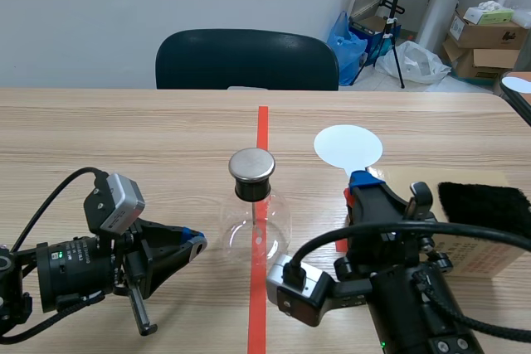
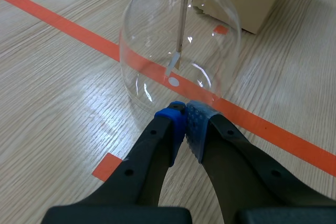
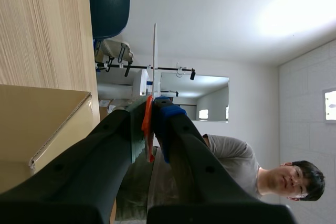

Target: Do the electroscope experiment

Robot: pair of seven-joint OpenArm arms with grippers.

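Nothing legible — the red print on the cardboard box is too small.

A dark blue padded chair stands behind the pale wood-grain counter, at the upper middle of the frame. On the floor in the upper right corner are a blue plastic bag, a black tripod, a crumpled white bag and stacked brown cardboard boxes.

Glass flask electroscope standing on the red tape line, left gripper hovering just beside it, right gripper holding a white disc paddle, black cloth lying on a cardboard box.
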